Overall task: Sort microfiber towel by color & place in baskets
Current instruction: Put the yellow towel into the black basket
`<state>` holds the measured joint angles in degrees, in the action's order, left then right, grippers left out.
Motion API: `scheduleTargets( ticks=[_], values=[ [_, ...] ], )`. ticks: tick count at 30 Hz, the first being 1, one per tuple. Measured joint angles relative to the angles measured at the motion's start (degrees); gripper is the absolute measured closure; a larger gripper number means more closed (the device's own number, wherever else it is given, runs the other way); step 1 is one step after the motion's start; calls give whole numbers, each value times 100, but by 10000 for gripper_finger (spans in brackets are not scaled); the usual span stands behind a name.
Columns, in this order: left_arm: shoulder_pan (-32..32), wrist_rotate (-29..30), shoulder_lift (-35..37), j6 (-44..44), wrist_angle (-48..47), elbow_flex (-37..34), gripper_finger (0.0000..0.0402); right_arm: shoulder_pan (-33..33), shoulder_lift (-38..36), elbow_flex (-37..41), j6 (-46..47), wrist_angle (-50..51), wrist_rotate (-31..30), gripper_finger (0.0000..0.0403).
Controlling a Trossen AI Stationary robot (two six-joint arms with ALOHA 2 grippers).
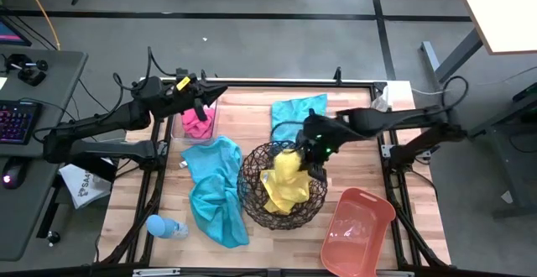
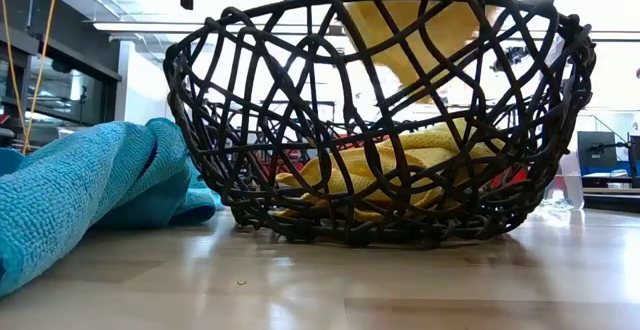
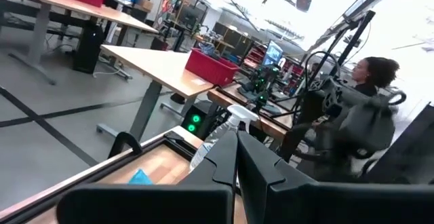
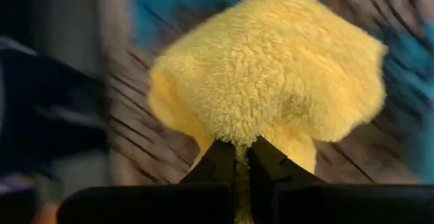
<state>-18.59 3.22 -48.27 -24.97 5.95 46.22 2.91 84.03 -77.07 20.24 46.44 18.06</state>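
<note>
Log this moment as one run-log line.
right tool: shut on yellow towel, above wire basket | left tool: shut, over clear bin with pink towel | teal towels on table

Grey floor [image 1: 252, 33] w/ dark lines, lab desks [image 3: 163, 71], red bins [image 3: 213, 66], prob. monitors behind

A dark wire basket [image 2: 380, 120] stands on the worktop [image 2: 330, 290], yellow towel [image 2: 390, 170] inside and more yellow cloth [image 2: 425, 35] hanging above. A teal towel [image 2: 90, 185] lies beside it.
</note>
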Motion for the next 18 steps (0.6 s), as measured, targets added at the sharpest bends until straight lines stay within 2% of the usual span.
scheduleTargets(
  ticks=[2,5,8,12,18],
  values=[
    [0,0,0,-1,46,0,401,56,-235,405,353,-1237,273,400],
    [0,0,0,-45,118,0,401,206,-354,812,692,-2319,168,390],
    [0,-2,0,-202,128,0,401,350,-274,936,667,-2446,94,376],
    [0,-3,0,-299,128,0,401,492,-79,947,837,-2400,-399,343],
    [0,-2,0,-306,129,0,401,513,-65,623,820,-2337,-609,247]
  ],
)
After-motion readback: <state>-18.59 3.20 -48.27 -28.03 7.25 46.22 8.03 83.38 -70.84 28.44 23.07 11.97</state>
